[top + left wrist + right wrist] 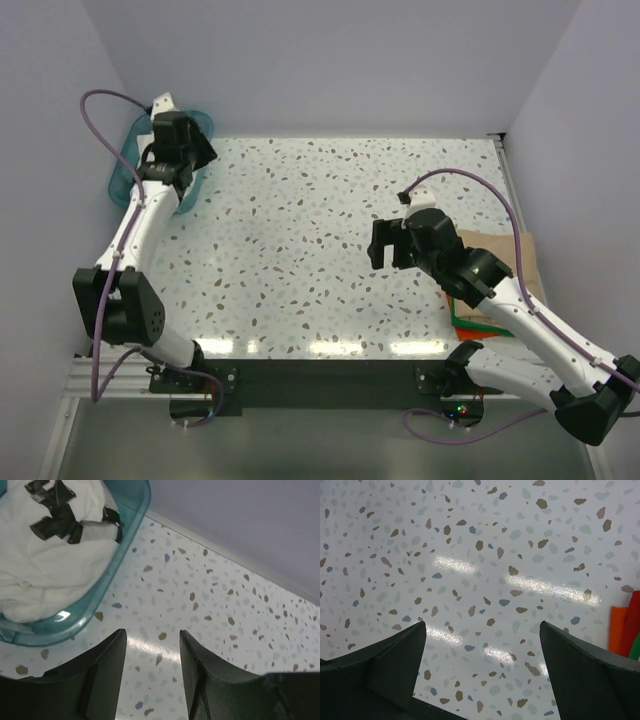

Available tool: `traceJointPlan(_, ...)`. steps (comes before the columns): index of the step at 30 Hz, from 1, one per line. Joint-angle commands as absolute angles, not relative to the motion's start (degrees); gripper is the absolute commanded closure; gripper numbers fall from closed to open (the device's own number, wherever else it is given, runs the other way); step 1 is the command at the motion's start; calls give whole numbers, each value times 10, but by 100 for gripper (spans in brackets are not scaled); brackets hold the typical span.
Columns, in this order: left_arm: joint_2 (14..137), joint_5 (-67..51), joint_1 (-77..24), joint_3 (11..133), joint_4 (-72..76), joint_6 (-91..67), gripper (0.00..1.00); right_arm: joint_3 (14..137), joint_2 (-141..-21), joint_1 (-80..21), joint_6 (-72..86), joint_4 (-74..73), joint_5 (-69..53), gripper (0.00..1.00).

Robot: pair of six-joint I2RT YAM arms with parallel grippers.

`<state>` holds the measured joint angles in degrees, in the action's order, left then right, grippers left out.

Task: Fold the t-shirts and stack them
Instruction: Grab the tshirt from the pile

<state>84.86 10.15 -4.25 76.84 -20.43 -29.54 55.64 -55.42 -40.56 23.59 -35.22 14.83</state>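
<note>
Left claw (152, 636) part-open, empty, near the tub (121, 562) — right claw (482, 625) wide open, empty.

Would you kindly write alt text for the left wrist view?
An off-white t-shirt with black markings lies crumpled in a teal tub at upper left. The left hand, open and empty, hangs above the speckled table beside it.

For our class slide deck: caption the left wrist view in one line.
Open left gripper above speckled table, beside teal tub holding an off-white shirt.
</note>
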Motion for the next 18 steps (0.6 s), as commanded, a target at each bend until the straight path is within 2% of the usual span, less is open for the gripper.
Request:
traceJointPlan(1,913,149,0,858,-200,-296,48,555,-539,-407,226,-348,132,1)
traceJointPlan(7,1045,197,74,944,-207,-297,46,552,-533,-406,222,-349,117,1)
traceJointPlan(10,1114,206,95,983,-209,-295,40,548,-532,-406,221,-343,99,1)
traceJointPlan(11,1147,214,98,1003,-210,-291,34,545,-533,-406,220,-341,94,2)
traceJointPlan(14,1205,238,111,1034,-204,-279,27,539,-540,-406,215,-332,72,1)
traceJointPlan(18,1276,247,133,1082,-227,-277,26,533,-551,-407,214,-330,55,1)
